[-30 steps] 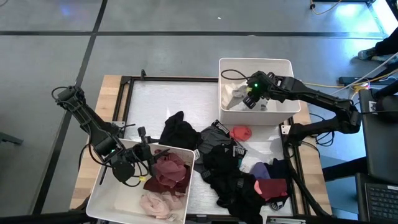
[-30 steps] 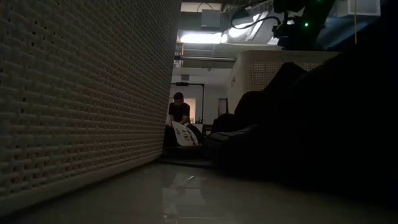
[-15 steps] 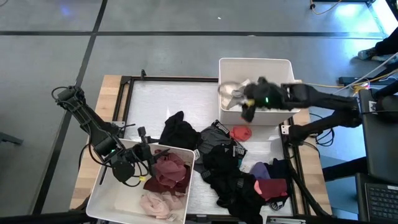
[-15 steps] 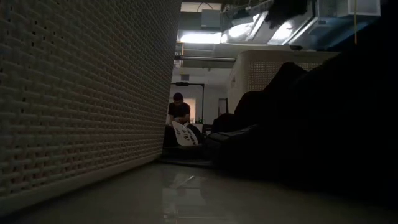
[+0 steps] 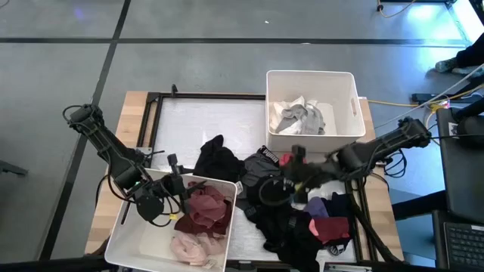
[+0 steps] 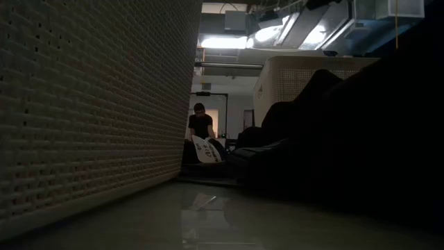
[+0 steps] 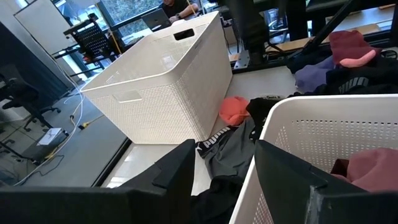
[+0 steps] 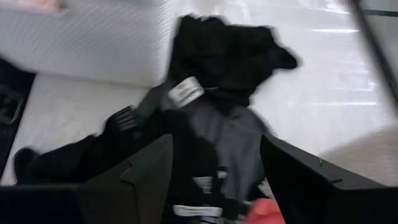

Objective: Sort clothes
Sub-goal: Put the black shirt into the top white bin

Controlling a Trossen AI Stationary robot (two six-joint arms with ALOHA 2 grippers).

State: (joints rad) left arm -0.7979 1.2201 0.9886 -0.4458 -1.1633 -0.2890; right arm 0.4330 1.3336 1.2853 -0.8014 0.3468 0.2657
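Our left gripper point(image 5: 180, 198) sits at the rim of the near bin point(image 5: 121, 240), fingers apart and empty, parked beside the maroon and pink garments point(image 5: 203, 219) already sorted there. Unsorted dark clothes point(image 5: 280, 211) lie heaped mid-table. Our right gripper point(image 5: 296, 172) hangs over that heap, fingers apart and holding nothing, likely lining up the next pick. The grey-white garments point(image 5: 299, 117) are in the far bin point(image 5: 349, 102).

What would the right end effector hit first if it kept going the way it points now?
Most likely the dark clothes pile: the right end effector is open and empty above it, with black and grey fabric directly between its fingers. How far above is unclear.
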